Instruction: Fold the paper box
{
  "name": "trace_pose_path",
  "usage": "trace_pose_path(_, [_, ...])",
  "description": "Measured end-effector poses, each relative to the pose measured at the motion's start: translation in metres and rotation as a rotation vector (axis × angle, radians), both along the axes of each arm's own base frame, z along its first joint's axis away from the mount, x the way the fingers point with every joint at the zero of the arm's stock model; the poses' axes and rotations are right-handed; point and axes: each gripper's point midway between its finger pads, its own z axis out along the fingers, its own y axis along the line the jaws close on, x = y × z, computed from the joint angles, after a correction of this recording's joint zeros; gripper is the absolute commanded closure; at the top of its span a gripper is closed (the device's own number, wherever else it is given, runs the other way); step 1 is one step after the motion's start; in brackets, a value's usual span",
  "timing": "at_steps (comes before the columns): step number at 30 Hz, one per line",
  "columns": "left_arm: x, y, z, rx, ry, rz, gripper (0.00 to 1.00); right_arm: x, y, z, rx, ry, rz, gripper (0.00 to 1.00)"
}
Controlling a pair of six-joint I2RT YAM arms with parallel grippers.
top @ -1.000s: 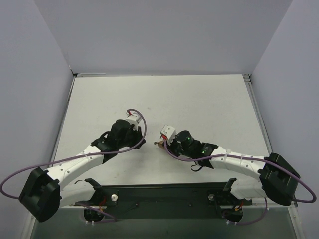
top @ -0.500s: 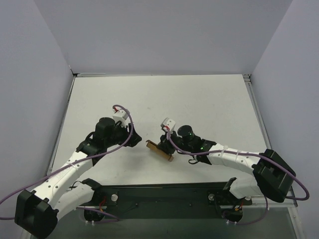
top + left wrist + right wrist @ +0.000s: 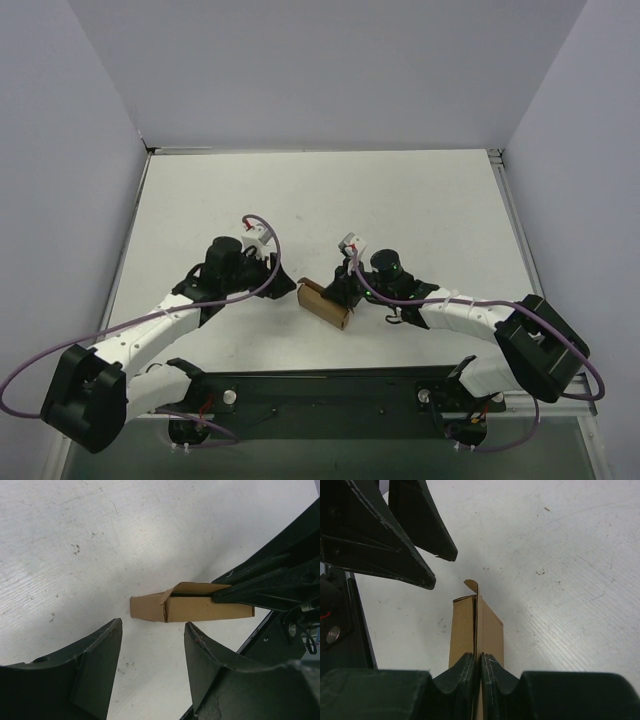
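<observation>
White matte table (image 3: pixel 400 200), pale walls on three sides, scuffs on the surface.

Found paper box (image 3: pixel 325 303) held up off the table a little toward 6 o'clock from centre. Looked mostly formed: long brown rectangular shape, held lengthwise. Showed one end not finished in the left wrist view, paper box (image 3: pixel 192 607) with a slanted flap at its 9 o'clock end. Showed a small curled tab standing proud at the far end in the right wrist view, paper box (image 3: pixel 476 625).

Caught right gripper (image 3: pixel 340 290) at the box's 3 o'clock end, pinched almost fully together on a thin upright cardboard edge along the top; right gripper (image 3: pixel 480 660) had only that sheet between its fingers. Judged as an anchor hold, holding the box up and keeping the closed walls together so the loose end could be worked.

Caught left gripper (image 3: pixel 275 275) at 9 o'clock of the box, spread wide, holding nothing, clear of the cardboard. Framed the unfinished end between its fingers, left gripper (image 3: pixel 152 630). Judged as lined up to push or tuck that end flap.

Couldn't tell whether the far tab was meant to slot inside.
</observation>
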Motion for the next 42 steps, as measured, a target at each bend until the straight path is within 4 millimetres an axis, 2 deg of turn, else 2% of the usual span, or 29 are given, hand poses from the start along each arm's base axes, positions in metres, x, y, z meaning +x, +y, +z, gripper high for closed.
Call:
trace_pose_path(10, [0.017,-0.02,-0.014,-0.028,-0.022,-0.021,0.43,-0.001,-0.005,-0.002,-0.034,-0.023,0.005,0.91])
trace_pose_path(18, [0.008,-0.037,-0.027,-0.047,-0.01,-0.066,0.47,0.001,-0.007,-0.003,-0.053,-0.033,0.004,0.91])
trace_pose_path(20, [0.005,-0.042,-0.028,-0.054,-0.013,-0.08,0.53,0.001,-0.008,-0.003,-0.062,-0.032,0.002,0.9])
trace_pose_path(21, [0.004,-0.044,-0.028,-0.059,-0.016,-0.085,0.6,0.001,-0.009,-0.003,-0.066,-0.032,0.001,0.9])
trace_pose_path(23, [0.003,-0.048,-0.026,-0.071,-0.028,-0.094,0.69,0.002,-0.011,-0.003,-0.075,-0.032,-0.005,0.81])
trace_pose_path(24, [0.003,-0.05,-0.025,-0.074,-0.033,-0.093,0.71,0.001,-0.011,-0.003,-0.078,-0.031,-0.006,0.77])
trace_pose_path(25, [0.002,-0.051,-0.025,-0.077,-0.041,-0.095,0.72,0.001,-0.013,-0.004,-0.088,-0.03,-0.01,0.65])
trace_pose_path(26, [0.002,-0.052,-0.024,-0.08,-0.049,-0.093,0.74,0.001,-0.014,-0.005,-0.093,-0.026,-0.014,0.59])
trace_pose_path(28, [0.003,-0.054,-0.023,-0.081,-0.065,-0.086,0.75,0.002,-0.02,-0.003,-0.113,-0.022,-0.039,0.52])
trace_pose_path(32, [0.0,-0.056,-0.022,-0.074,-0.098,-0.072,0.77,0.004,-0.037,0.01,-0.157,-0.013,-0.132,0.53])
trace_pose_path(36, [-0.005,-0.055,-0.022,-0.07,-0.129,-0.052,0.77,0.005,-0.057,0.039,-0.191,-0.01,-0.254,0.57])
trace_pose_path(39, [-0.007,-0.053,-0.021,-0.067,-0.145,-0.031,0.77,-0.008,-0.064,0.049,-0.206,0.017,-0.292,0.59])
trace_pose_path(42, [-0.01,-0.051,-0.021,-0.067,-0.154,-0.008,0.79,-0.026,-0.069,0.041,-0.241,0.073,-0.302,0.64])
